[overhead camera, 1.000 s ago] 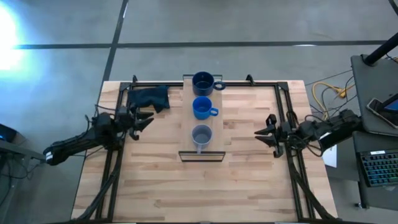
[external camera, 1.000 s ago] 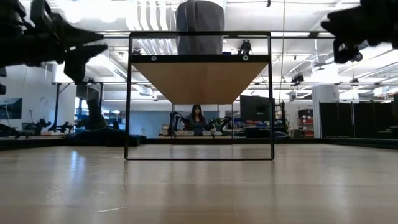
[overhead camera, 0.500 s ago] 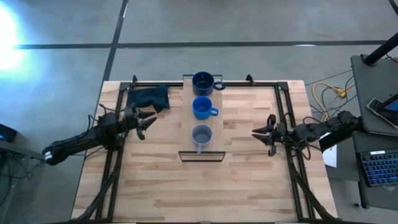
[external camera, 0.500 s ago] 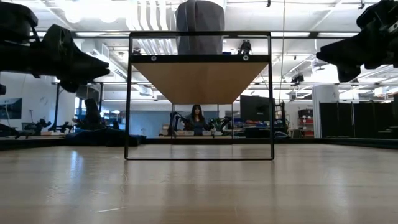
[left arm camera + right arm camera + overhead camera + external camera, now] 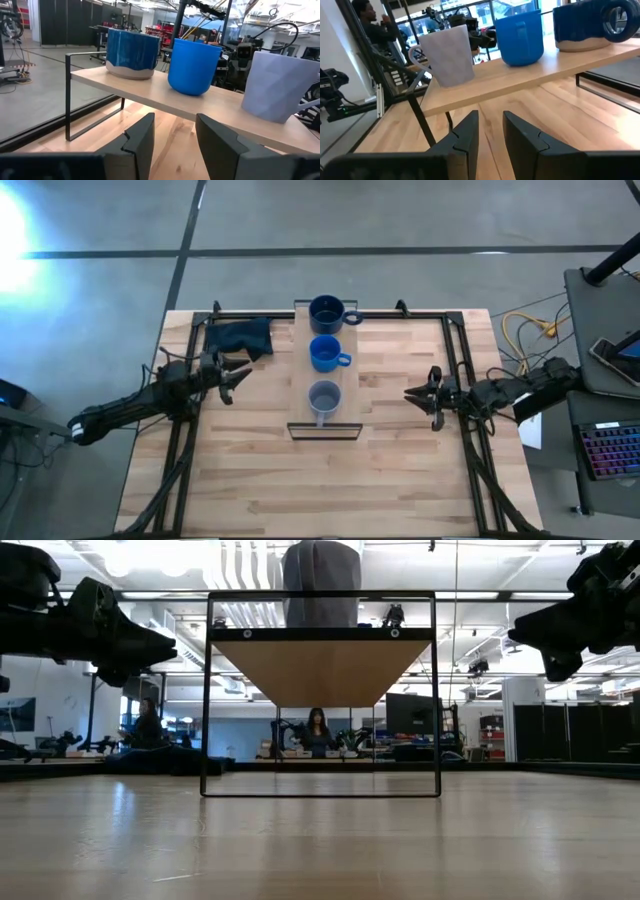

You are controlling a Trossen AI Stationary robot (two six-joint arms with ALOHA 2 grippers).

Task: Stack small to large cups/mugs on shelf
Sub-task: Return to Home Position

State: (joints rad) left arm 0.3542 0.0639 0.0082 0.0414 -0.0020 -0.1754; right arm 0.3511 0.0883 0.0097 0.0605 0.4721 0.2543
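Left tool [image 5: 240,370] beside dark cloth [image 5: 240,335], right tool [image 5: 420,393] apart from shelf [image 5: 322,375]

A grey floor [image 5: 400,215] is seen from above, with strong glare [image 5: 12,230] at 10 o'clock and a lit keyboard [image 5: 608,450] at 4 o'clock. In the low view a large hall [image 5: 560,740] is shown under ceiling lights [image 5: 125,555], with a person [image 5: 317,730] far off.
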